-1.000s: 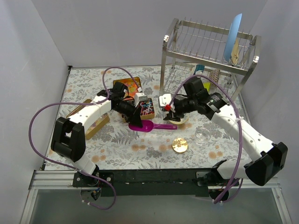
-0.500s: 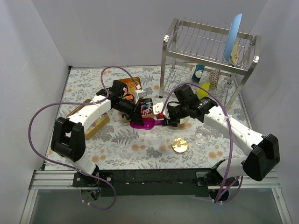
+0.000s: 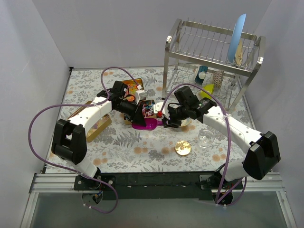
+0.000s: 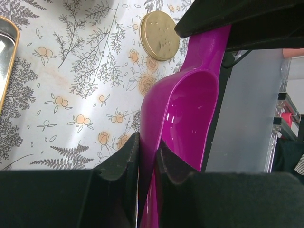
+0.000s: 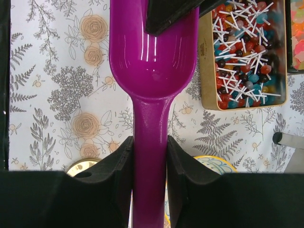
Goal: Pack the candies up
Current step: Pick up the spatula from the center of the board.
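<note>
The purple scoop (image 3: 145, 126) is above the flowered table, and both grippers hold it. In the left wrist view my left gripper (image 4: 148, 149) is shut on the rim of the scoop's bowl (image 4: 190, 109). In the right wrist view my right gripper (image 5: 150, 156) is shut on the scoop's handle (image 5: 150, 123), and the bowl (image 5: 152, 52) is empty. The candies (image 5: 244, 47), red and blue balls on white sticks, fill a gold tin right beside the scoop. Pale gummies (image 5: 297, 28) show at the frame's edge. The tin of candies (image 3: 148, 110) sits just behind the scoop.
A flat round gold lid (image 3: 182, 147) and a clear glass jar (image 3: 205, 137) stand at the near right. A patterned plate (image 3: 184, 121) lies under my right wrist. A metal dish rack (image 3: 209, 47) stands at the back right. Flat tins (image 3: 97, 124) lie at the left.
My right arm has come down to the scoop's handle and shut on it. My left gripper has stayed at the scoop's bowl.
</note>
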`<action>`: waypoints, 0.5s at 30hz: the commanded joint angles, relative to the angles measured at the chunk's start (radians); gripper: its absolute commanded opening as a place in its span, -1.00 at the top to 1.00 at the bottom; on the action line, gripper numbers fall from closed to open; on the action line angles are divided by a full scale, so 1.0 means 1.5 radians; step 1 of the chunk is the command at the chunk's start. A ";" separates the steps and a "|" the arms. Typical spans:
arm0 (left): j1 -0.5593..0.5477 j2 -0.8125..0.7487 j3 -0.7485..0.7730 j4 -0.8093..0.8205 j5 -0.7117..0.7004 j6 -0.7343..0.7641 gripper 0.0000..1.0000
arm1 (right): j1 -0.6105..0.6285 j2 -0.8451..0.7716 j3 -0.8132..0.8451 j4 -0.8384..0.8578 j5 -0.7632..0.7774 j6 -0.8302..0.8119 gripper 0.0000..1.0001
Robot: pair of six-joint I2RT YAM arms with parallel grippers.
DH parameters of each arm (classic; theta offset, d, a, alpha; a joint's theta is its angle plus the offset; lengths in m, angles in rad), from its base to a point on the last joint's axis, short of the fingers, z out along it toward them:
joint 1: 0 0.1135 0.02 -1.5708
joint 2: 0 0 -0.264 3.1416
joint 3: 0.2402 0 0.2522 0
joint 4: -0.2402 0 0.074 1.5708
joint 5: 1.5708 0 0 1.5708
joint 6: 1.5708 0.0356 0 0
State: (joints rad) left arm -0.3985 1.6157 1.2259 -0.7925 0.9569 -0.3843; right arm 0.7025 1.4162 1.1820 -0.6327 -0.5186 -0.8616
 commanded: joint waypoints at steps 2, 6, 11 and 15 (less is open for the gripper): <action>0.018 -0.020 0.003 0.034 0.041 -0.020 0.63 | -0.007 -0.014 0.033 0.033 -0.049 0.069 0.94; 0.021 -0.096 -0.011 0.112 -0.068 -0.063 -0.06 | -0.075 -0.028 0.085 -0.024 -0.032 0.086 0.97; 0.020 -0.218 -0.092 0.346 -0.255 -0.155 -0.52 | -0.251 -0.053 0.134 -0.156 -0.042 0.081 0.97; -0.008 -0.206 -0.067 0.348 -0.246 -0.198 -0.45 | -0.361 -0.117 0.136 -0.186 -0.044 0.070 0.97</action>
State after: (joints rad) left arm -0.3695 1.3029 1.1053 -0.3927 0.6701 -0.5793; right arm 0.2596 1.3643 1.3388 -0.8009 -0.5629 -0.7570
